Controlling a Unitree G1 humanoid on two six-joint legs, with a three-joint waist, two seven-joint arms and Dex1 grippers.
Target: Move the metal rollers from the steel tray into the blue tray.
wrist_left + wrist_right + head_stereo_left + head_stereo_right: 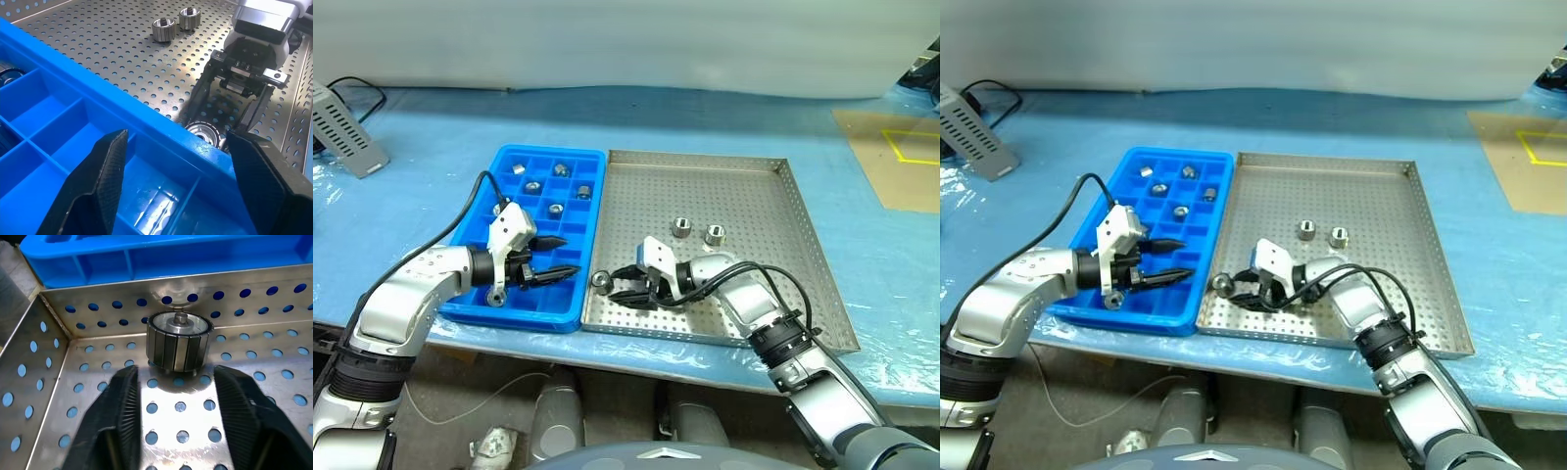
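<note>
Ribbed shiny metal roller [179, 340], perforated steel tray [754, 196] corner, blue gridded plastic tray [480, 294]

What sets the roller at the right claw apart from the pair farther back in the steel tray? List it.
The near roller stands alone in the steel tray's corner by the blue tray; the back rollers stand side by side mid-tray. The right claw faces the near roller; nothing approaches the pair. All are upright, unheld.
</note>
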